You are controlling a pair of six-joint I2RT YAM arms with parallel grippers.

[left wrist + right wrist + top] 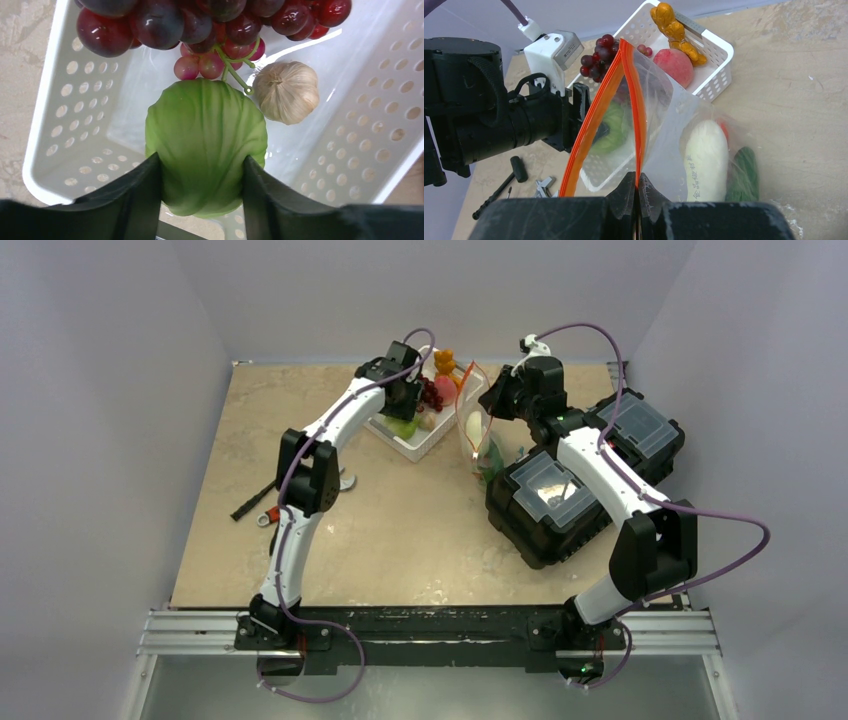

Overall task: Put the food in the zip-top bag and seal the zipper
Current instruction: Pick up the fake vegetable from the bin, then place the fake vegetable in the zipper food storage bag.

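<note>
My left gripper [202, 167] is closing on the light green cabbage [205, 145] inside the white slotted basket [50, 115], next to dark red grapes [200, 20] and a garlic bulb [287, 92]. In the top view the left gripper [403, 412] is over the basket [420, 440]. My right gripper [637, 182] is shut on one side of the bag's orange zipper strip [636, 120] and holds the clear zip-top bag [674, 125] open and upright. A white oval piece [706, 155] and a dark green cucumber [744, 172] lie in the bag. A peach [674, 65] and a ginger root [674, 30] remain in the basket.
Two black organizer cases [550, 500] stand on the right under my right arm. A wrench and screwdrivers [262, 505] lie on the left of the table. The bag [478, 430] stands between the basket and the cases.
</note>
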